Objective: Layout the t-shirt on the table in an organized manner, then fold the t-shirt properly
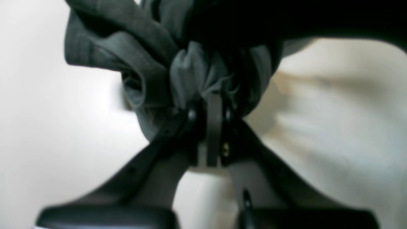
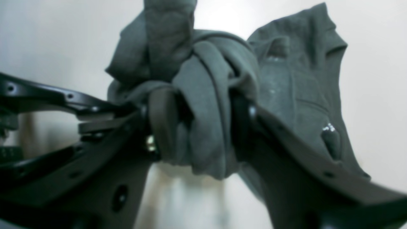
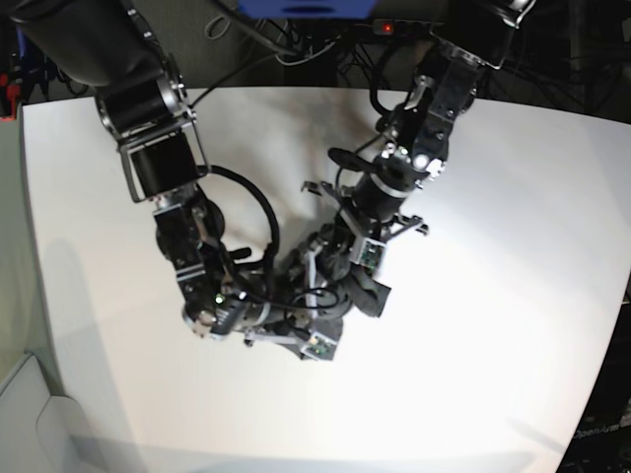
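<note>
Dark charcoal-grey soft cotton t-shirt (image 2: 206,105) bunched up between both grippers, hanging above the large smooth white table (image 3: 513,296), near its middle. Left gripper (image 1: 213,105) closed tight on a gathered fold of the cloth. Right gripper (image 2: 203,111) clamped around a thick roll of the same cloth, jaws partly apart. Both black arms meeting close together in the base view.

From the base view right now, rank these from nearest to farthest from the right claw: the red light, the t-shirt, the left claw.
1. t-shirt: bunched between the right claw jaws.
2. left claw: just beyond, pinching the same bunch.
3. red light: far off, past the table back edge.
</note>
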`<state>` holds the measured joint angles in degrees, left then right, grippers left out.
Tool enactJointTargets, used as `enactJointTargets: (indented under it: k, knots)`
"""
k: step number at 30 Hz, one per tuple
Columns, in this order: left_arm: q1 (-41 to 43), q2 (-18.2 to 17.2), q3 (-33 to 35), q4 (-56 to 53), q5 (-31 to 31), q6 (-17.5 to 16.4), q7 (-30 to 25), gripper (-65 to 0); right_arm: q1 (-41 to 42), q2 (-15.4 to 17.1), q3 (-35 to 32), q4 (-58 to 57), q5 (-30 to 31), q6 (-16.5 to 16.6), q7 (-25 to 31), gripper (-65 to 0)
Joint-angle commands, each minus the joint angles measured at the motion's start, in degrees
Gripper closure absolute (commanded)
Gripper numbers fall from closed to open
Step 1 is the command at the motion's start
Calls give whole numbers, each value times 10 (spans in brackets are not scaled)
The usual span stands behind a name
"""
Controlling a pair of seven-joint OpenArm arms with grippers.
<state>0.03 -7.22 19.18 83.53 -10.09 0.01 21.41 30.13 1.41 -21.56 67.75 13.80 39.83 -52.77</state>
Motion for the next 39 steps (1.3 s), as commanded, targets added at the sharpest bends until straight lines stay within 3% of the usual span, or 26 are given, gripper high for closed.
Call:
enactJointTargets:
  k: [1, 4, 9, 17, 27, 30, 39]
  knots:
    - [-6, -2, -2, 14, -1, 2, -9, -4, 20, -1, 2, 4, 7, 2, 13, -153]
    - [-1, -4, -3, 15, 0, 2, -9, -4, 32, -1, 3, -25, -12, 2, 22, 0]
    - [21, -8, -21, 66, 2, 2, -9, -4, 32, -2, 3, -46, -48, 2, 25, 0]
    - [68, -10, -79, 148, 3, -2, -4, -4, 32, 7, 3, -48, -49, 2, 37, 0]
    - [155, -45, -94, 274, -1, 2, -7, -4, 32, 7, 3, -49, -49, 2, 51, 0]
    - [188, -47, -132, 306, -1, -2, -8, -4, 33, 7, 3, -62, -49, 2, 63, 0]
    - [248, -49, -197, 324, -19, -4, -11, -4, 43, 7, 3, -113, -50, 2, 86, 0]
